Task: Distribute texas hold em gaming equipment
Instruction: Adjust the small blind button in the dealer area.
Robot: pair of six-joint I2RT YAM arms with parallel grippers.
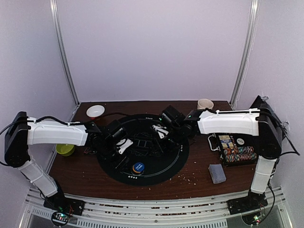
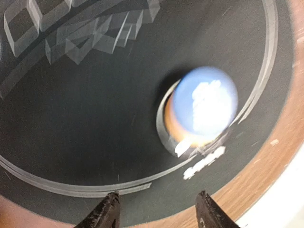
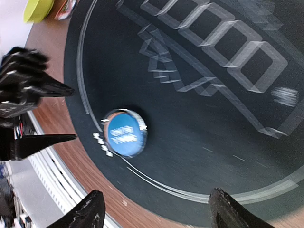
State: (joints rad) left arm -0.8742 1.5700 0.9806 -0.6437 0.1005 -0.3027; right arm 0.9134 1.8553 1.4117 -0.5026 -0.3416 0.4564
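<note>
Round blue disc (image 3: 125,133) on matte black circular mat (image 3: 213,142); left pincer (image 2: 158,211), right pincer (image 3: 156,211) released.

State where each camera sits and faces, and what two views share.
Top external: high behind the robot, looking down on the black mat; left arm and right arm show.
Left wrist: on that arm, facing down at the blue disc; left gripper at bottom.
Right wrist: on that arm, facing down across the mat; right gripper at bottom.
Both wrist views share the blue disc.
</note>
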